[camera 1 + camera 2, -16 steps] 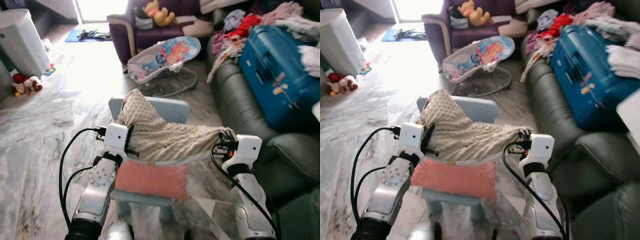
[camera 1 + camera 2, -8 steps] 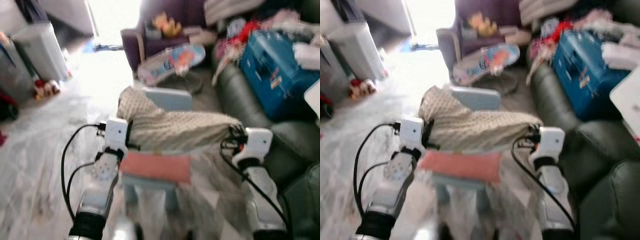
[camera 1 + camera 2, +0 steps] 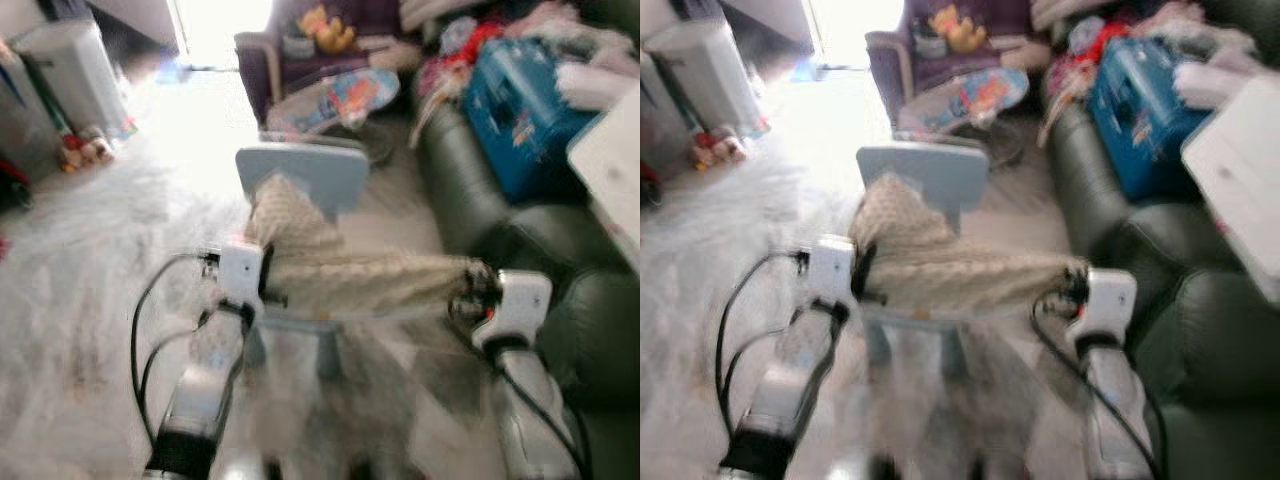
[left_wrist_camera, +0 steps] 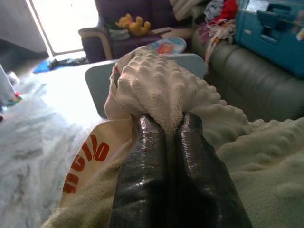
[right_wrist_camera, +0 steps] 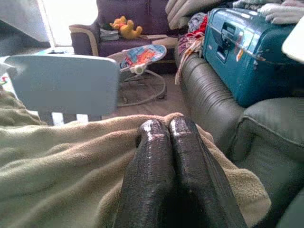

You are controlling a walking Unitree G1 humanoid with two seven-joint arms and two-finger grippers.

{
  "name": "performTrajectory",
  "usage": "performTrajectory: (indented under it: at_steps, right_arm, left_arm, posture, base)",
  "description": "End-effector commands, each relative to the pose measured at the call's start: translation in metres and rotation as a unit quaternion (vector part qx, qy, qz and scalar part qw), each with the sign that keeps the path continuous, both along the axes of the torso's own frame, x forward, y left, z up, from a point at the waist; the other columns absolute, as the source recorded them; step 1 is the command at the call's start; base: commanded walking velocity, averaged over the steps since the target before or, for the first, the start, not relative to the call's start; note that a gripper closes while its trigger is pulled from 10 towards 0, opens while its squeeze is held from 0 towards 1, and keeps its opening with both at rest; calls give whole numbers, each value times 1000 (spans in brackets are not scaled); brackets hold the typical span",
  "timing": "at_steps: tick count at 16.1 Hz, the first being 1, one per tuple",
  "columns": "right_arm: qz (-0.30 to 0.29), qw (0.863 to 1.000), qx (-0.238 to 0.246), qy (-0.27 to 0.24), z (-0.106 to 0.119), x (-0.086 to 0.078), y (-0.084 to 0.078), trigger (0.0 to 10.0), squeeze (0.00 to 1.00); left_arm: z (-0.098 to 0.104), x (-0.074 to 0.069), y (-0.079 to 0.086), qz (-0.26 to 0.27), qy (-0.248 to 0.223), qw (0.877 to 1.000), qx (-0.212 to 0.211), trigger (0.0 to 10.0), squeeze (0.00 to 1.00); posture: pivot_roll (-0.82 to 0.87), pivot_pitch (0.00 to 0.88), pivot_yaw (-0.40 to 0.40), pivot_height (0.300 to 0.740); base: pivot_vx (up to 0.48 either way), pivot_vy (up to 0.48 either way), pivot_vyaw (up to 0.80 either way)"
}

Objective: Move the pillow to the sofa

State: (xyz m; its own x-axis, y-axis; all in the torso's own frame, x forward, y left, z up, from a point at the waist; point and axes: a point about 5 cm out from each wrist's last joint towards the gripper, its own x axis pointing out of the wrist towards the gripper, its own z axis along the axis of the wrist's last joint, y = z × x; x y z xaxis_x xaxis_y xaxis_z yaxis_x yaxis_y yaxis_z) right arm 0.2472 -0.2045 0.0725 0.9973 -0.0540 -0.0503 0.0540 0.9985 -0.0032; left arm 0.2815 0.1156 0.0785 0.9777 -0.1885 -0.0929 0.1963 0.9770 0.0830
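Note:
The pillow (image 3: 360, 280) is a cream, bumpy, soft piece, stretched between my two grippers above the small light blue chair (image 3: 300, 175). My left gripper (image 3: 262, 285) is shut on its left end, and the wrist view shows the bunched fabric pinched at the fingertips (image 4: 164, 121). At the pillow's right end my right gripper (image 3: 478, 290) is also shut, its fingers (image 5: 152, 142) pressed together over the cloth. The dark green sofa (image 3: 470, 180) runs along my right side, close to the right arm.
A blue suitcase (image 3: 510, 100) and heaped clothes (image 3: 470, 40) lie on the sofa's far part. A baby bouncer (image 3: 345, 95) and a purple armchair (image 3: 265, 60) with a yellow plush toy (image 3: 330, 30) stand ahead. A white bin (image 3: 70, 70) stands far left on the marble floor.
The camera has shifted and the picture is blurred. The pillow, held by both grippers, has moved back from the chair's backrest, and the chair now stands behind and below it.

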Motion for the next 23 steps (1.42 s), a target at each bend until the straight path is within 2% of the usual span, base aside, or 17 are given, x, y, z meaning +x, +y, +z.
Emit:
performTrajectory:
  at_steps: [1,4,8,19,23]
  right_arm:
    - [-3,1000,0,-20,10,3,-1,10000,0]
    - [-5,1000,-5,-17,10,4,-5,10000,0]
    - [-3,1000,-6,-10,9,5,-5,10000,0]
    - [8,1000,-6,-13,12,11,-3,10000,0]
    - [9,1000,-4,-12,11,10,-2,10000,0]
  left_arm:
    - [7,3,8,15,-15,1000,5,10000,0]
    - [6,3,8,18,-16,1000,-1,10000,0]
    - [8,3,8,24,-17,999,-17,10000,0]
    - [3,-1,4,18,-12,1000,-1,10000,0]
    - [3,-4,3,16,-13,1000,-7,10000,0]
  posture:
    - [-59,0,8,740]
    - [-58,0,-2,740]
    - [-55,0,-13,740]
    - [-50,0,-22,740]
    - [-44,0,-21,740]
  base:
    - [-274,0,0]
    - [-260,0,0]
    - [0,0,0]
    - [0,442,0]
    - [0,0,0]
